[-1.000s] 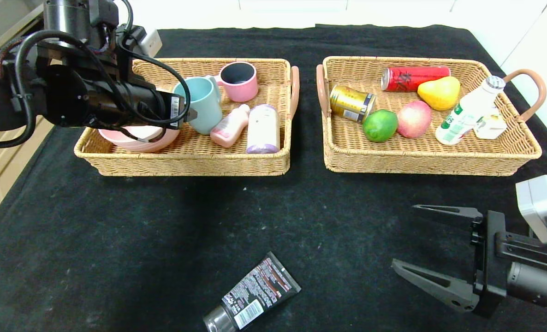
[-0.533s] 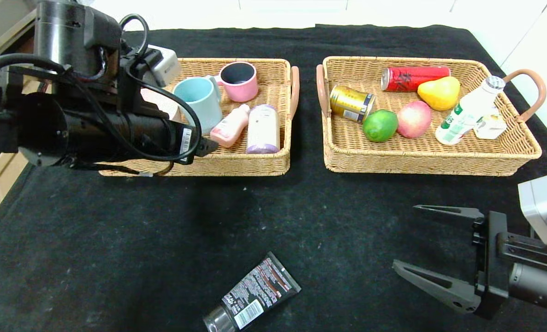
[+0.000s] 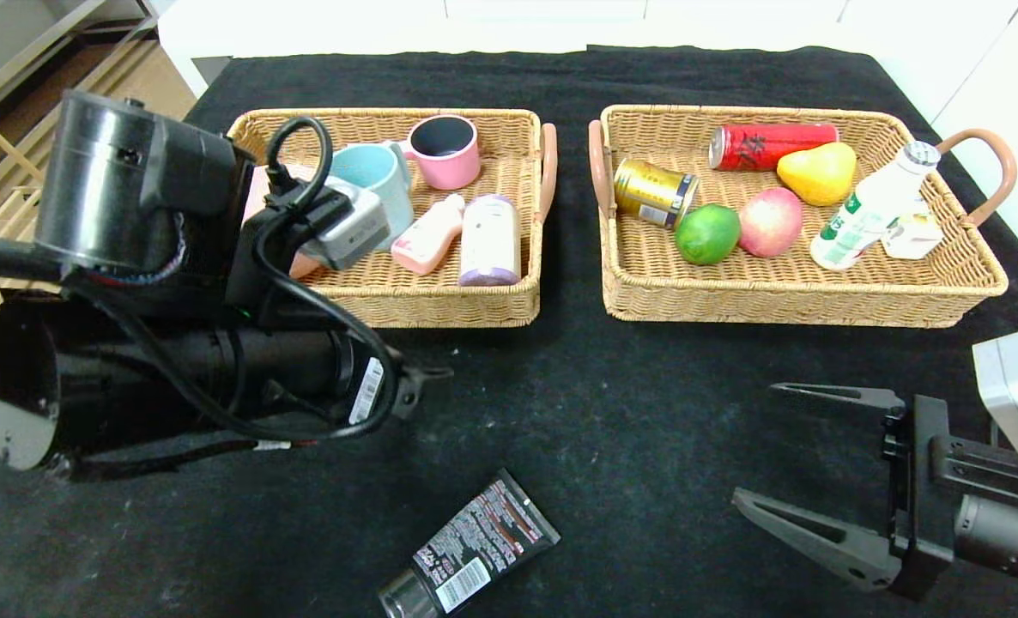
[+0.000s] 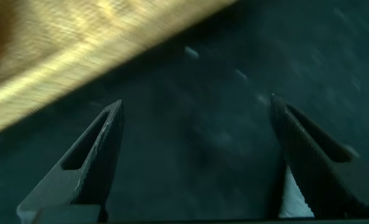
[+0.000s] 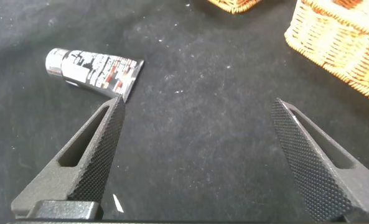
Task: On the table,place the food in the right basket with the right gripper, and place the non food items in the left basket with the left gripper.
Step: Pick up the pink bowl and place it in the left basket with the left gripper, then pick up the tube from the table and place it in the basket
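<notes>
The black squeeze tube [image 3: 470, 549] lies on the black table [image 3: 612, 403] near the front edge; it also shows in the right wrist view [image 5: 94, 67]. My left gripper [image 3: 423, 378] is open and empty, above the cloth just in front of the left basket [image 3: 440, 311], whose edge shows in the left wrist view [image 4: 78, 50]. My right gripper [image 3: 756, 444] is open and empty at the front right. The pale pink bottle [image 3: 427, 233] lies in the left basket. The pink bowl [image 3: 303, 263] is mostly hidden behind my left arm. The lime [image 3: 707, 233], peach [image 3: 770, 221] and white bottle [image 3: 869, 210] lie in the right basket [image 3: 784, 305].
The left basket also holds a teal mug [image 3: 380, 176], a pink mug [image 3: 445, 150] and a lavender bottle [image 3: 489, 240]. The right basket also holds a red can [image 3: 771, 144], a gold can [image 3: 653, 192], a yellow pear [image 3: 818, 172] and a small carton [image 3: 912, 233].
My left arm has drawn back from over the left basket towards the front and now hangs over the cloth. The right gripper has barely moved.
</notes>
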`<action>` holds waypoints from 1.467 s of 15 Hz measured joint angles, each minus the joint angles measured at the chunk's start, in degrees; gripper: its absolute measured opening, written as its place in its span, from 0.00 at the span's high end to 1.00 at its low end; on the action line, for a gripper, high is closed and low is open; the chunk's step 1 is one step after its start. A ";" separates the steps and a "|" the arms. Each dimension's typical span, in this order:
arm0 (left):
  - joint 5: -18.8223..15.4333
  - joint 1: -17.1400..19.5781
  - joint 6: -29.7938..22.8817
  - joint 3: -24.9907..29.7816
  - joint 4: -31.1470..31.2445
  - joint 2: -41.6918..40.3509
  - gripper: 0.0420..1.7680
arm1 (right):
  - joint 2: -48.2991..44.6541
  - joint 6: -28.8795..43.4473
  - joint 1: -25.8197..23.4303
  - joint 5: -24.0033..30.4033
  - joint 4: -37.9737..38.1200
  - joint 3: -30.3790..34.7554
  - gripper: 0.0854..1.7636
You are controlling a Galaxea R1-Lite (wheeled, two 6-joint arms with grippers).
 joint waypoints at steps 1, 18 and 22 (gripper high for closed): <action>-1.01 -1.54 0.00 1.88 0.27 -0.93 0.06 | -0.20 0.04 0.01 0.00 0.00 0.02 0.03; -4.05 -13.90 4.88 15.06 4.52 -2.85 0.04 | -0.52 0.17 -0.46 0.09 -0.05 -0.37 0.03; -3.61 -14.28 4.74 15.30 5.01 -0.90 0.03 | -0.69 0.15 -0.40 0.07 -0.05 -0.27 0.03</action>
